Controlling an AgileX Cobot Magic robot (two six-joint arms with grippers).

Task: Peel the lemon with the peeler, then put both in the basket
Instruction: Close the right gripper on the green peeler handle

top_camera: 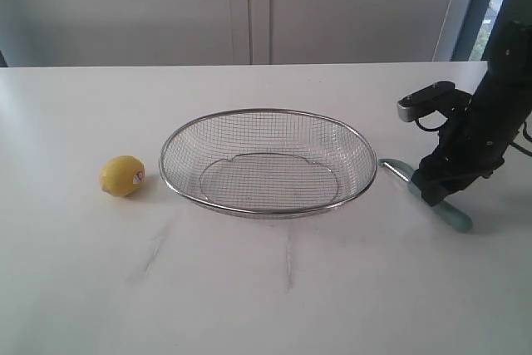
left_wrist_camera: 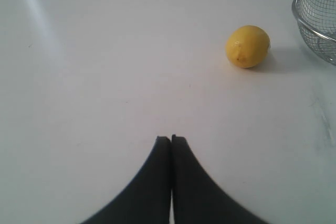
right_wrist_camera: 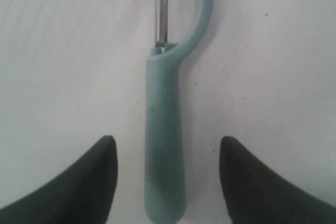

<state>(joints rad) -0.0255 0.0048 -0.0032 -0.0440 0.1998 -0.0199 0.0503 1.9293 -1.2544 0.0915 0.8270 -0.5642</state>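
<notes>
Straddles the peeler with the right claw spread wide, handle untouched on the tabletop just right of the basket. Holds the left claw clenched, empty. Spots the lemon left of the basket, red-and-white sticker unreadable.

Black left gripper: curved fingers pressed flat together, tips touching, poised over the white desk. Black right arm: bent down near the desk's right edge; right gripper spread wide, fingertips low.
</notes>
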